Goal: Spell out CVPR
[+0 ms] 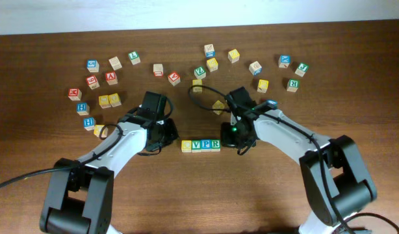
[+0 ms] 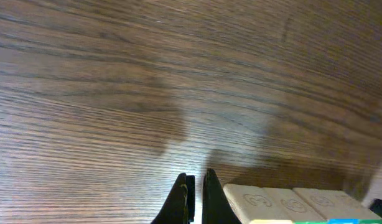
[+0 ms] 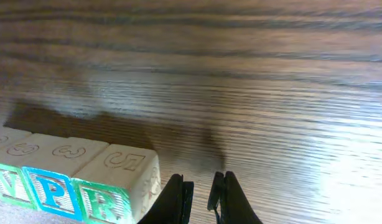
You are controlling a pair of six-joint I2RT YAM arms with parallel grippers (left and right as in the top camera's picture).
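Four letter blocks stand in a touching row on the table. They are a yellow C block (image 1: 186,145), a green V block (image 1: 196,145), a blue P block (image 1: 206,144) and a green R block (image 1: 215,144). My left gripper (image 1: 166,138) is at the left end of the row, shut and empty. Its right finger is beside the end block (image 2: 256,200) in the left wrist view (image 2: 195,186). My right gripper (image 1: 239,139) is just right of the R block (image 3: 113,180), fingers nearly together with nothing between them (image 3: 201,190).
Many spare letter blocks are scattered along the far half of the table. One group is at the left (image 1: 93,82), several are in the middle (image 1: 199,71), and more are at the right (image 1: 285,62). A yellow block (image 1: 218,106) lies close behind the right arm.
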